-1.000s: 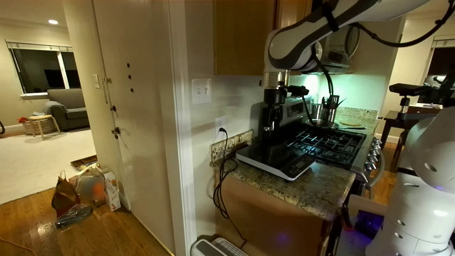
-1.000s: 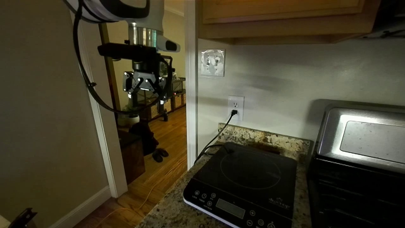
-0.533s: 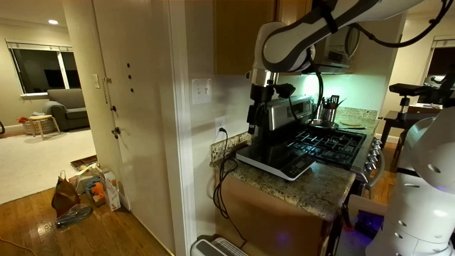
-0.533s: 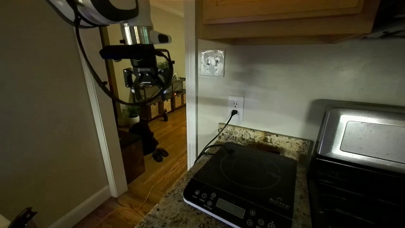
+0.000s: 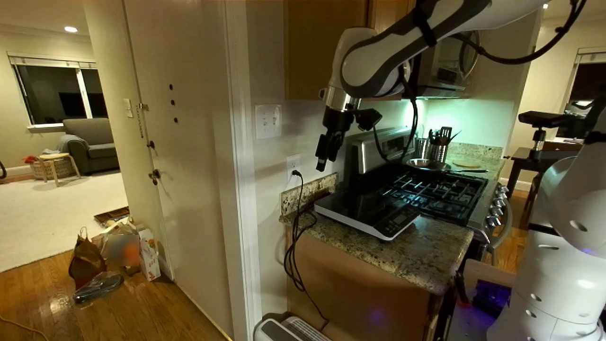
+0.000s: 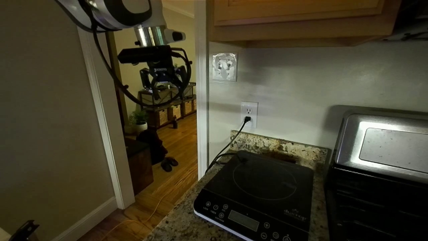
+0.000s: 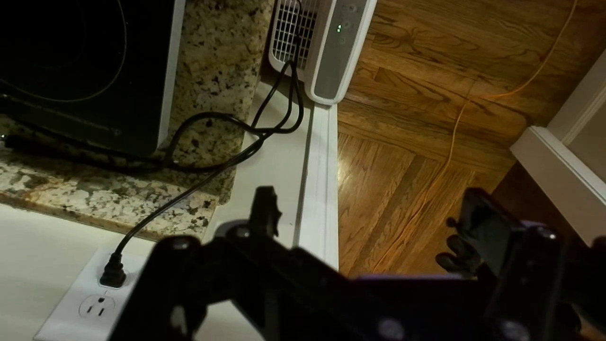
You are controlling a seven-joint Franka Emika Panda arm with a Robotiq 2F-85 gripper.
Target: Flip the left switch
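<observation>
The left switch (image 5: 264,122) is a small toggle on a white wall plate (image 5: 269,134). In an exterior view the left switch (image 6: 219,64) and its plate (image 6: 224,77) show beside the door frame, under the cabinet. The plate is out of the wrist view. My gripper (image 5: 325,162) is tilted, in the air, lower than the plate and apart from it. It also hangs left of the plate in an exterior view (image 6: 169,95). In the wrist view the fingers of my gripper (image 7: 371,201) are spread wide with nothing between them.
An outlet plate (image 6: 254,106) with a black cord plugged in sits below the switch plate. A black cooktop (image 6: 267,180) lies on the granite counter (image 5: 360,244). A wooden cabinet (image 6: 294,33) hangs above. A white door frame (image 6: 202,100) stands beside the plate.
My gripper has moved left and tilted from hanging straight down, its fingertips now swung left and up. In an exterior view it has also come a little right, closer to the plate.
</observation>
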